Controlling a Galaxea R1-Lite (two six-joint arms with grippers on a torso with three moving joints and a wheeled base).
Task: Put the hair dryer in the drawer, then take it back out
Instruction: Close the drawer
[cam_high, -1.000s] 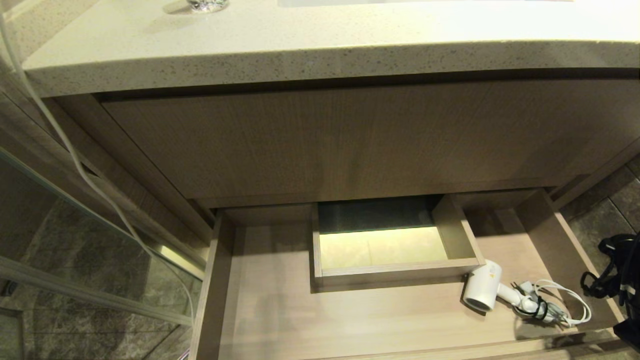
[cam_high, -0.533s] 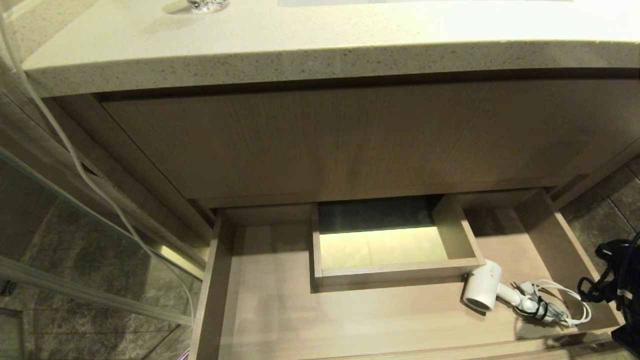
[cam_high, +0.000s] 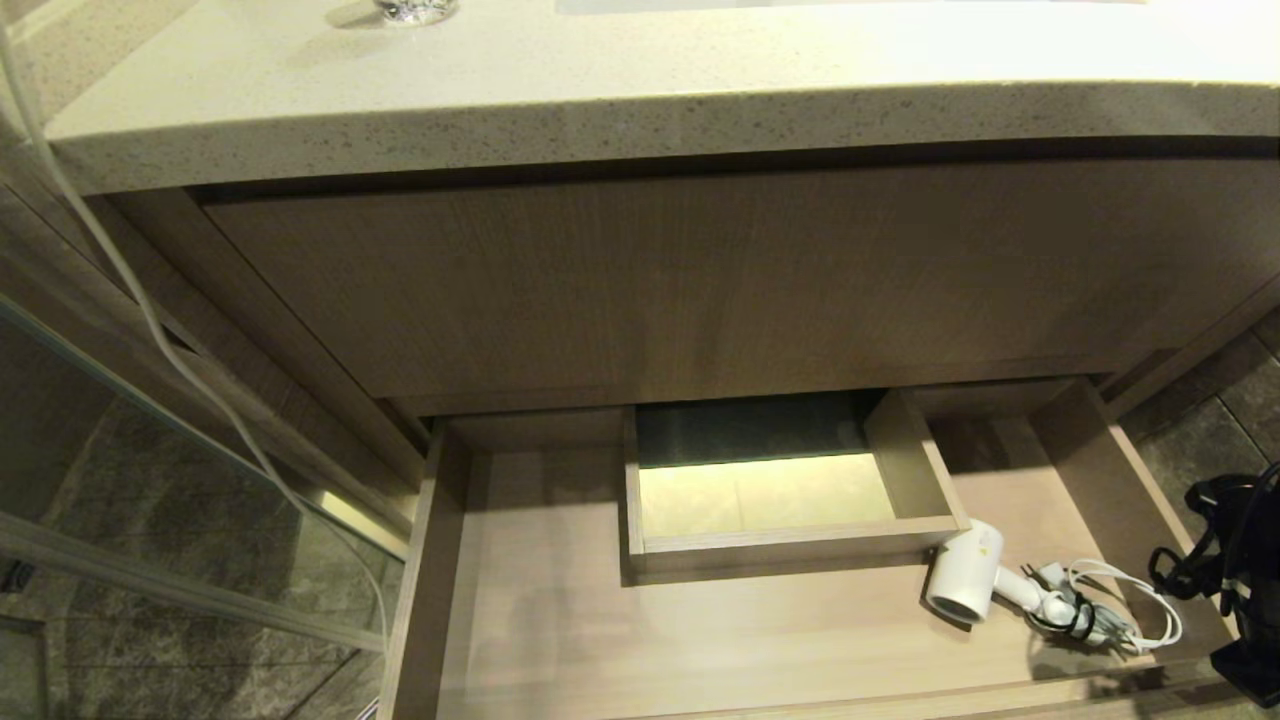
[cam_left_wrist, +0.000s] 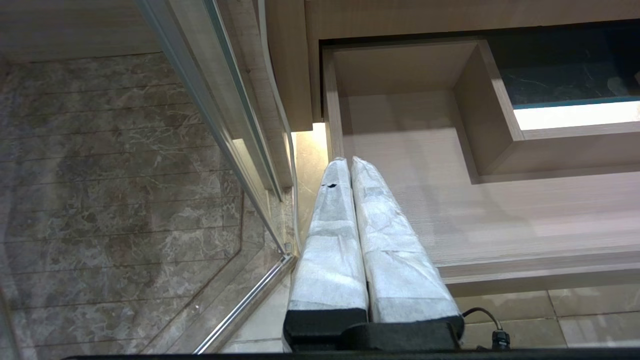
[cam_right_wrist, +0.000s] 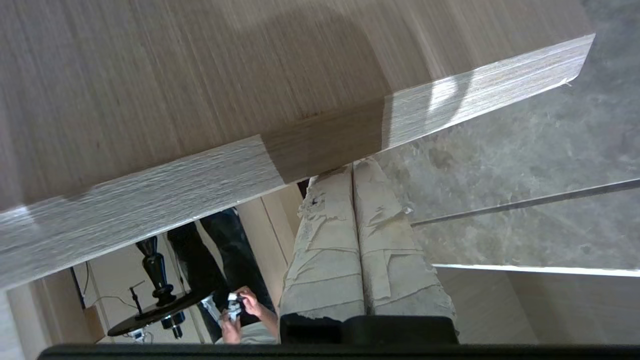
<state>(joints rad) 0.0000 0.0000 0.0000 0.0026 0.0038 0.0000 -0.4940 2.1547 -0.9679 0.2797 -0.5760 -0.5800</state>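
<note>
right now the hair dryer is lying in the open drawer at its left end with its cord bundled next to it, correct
Not quite. The hair dryer does lie in the open drawer with its bundled cord next to it, but at the drawer's right end, just right of the boxed cutout, not the left. The head view shows this.

I can read no text, label, brand, number or sign anywhere before me.
</note>
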